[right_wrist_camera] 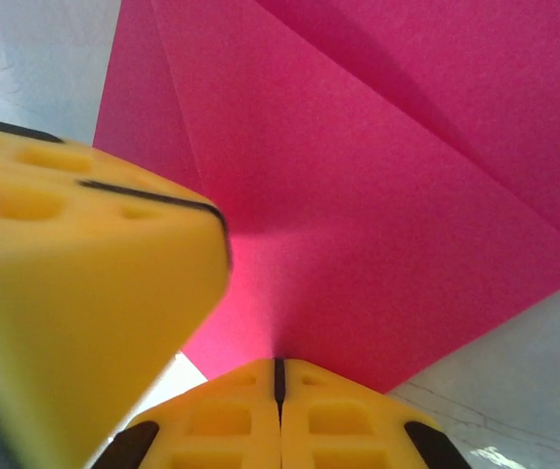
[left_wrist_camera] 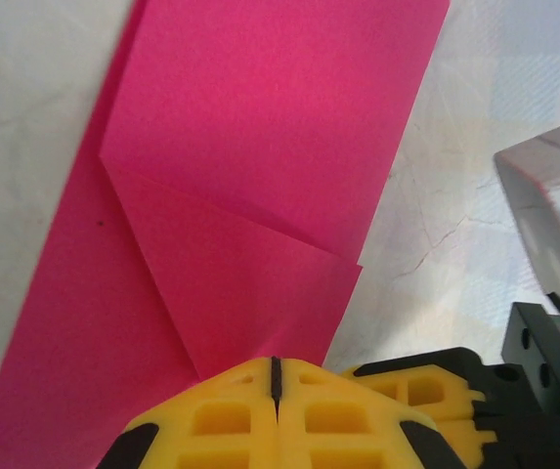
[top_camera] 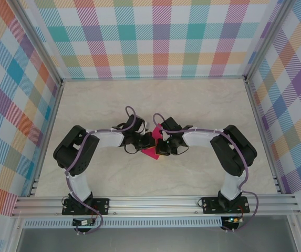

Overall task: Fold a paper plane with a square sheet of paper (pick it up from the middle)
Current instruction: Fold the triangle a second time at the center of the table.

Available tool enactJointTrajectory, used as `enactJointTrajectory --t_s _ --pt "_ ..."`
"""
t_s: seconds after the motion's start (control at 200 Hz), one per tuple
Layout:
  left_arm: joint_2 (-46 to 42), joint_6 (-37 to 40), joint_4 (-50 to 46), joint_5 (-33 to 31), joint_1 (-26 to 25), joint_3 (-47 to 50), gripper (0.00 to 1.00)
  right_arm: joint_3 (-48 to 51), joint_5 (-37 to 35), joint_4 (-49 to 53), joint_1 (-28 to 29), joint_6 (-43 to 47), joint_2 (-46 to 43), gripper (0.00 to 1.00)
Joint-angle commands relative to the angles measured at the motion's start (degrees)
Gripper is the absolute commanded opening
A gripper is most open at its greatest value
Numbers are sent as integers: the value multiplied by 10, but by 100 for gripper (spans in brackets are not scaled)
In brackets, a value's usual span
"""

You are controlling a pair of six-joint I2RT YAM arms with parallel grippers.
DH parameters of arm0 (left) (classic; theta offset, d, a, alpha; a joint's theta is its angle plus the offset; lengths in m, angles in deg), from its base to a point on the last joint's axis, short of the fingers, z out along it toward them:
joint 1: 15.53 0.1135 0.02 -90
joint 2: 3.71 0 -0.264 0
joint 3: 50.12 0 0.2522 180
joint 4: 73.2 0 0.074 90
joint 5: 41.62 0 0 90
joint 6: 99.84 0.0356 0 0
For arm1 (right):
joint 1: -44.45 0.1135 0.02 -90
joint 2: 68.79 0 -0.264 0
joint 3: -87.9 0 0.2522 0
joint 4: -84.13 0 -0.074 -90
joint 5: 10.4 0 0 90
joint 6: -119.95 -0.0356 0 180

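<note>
Magenta-pink and matte, the square sheet of paper (top_camera: 151, 151) is lying on the pale marbled table (top_camera: 203, 105), just beyond the middle of the aluminium rail (top_camera: 155, 202). It is already partly folded. In the left wrist view a triangular flap (left_wrist_camera: 240, 283) is lying over the layer under it, with a clean diagonal edge.

Beyond the rail and a little left of its middle, the left gripper (left_wrist_camera: 275, 369) is pinching the paper. Its yellow fingers are pressed together with only a thin seam between them, and the corner of the flap is running into this seam. A little right of the rail's middle, the right gripper (right_wrist_camera: 280, 369) is clamped in the same way on a near edge of the sheet, and the paper is rising from it in a soft curve. The two grippers are almost meeting over the sheet.

I judge that the step in hand is making one of the diagonal nose folds. To do it well, both pinches should be holding firmly while the arms are travelling together, so that the thin paper is neither stretching nor buckling between them. The moving edge should be coming to the centre line exactly before any pressing. Because the fingers are so close to each other, slow and small moves are safer. The crease should then be flattened against the table.
</note>
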Motion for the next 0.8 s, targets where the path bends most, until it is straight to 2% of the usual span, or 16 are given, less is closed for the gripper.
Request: enactJointTrajectory --t_s 0.0,0.355,0.795 --pt "20 2 12 11 -4 -2 0 1 -8 28 3 5 12 7" --pt "36 23 -20 -57 10 1 0 -3 -23 65 3 26 25 8" --pt "89 60 -69 -64 80 -101 1 13 -39 86 3 51 42 7"
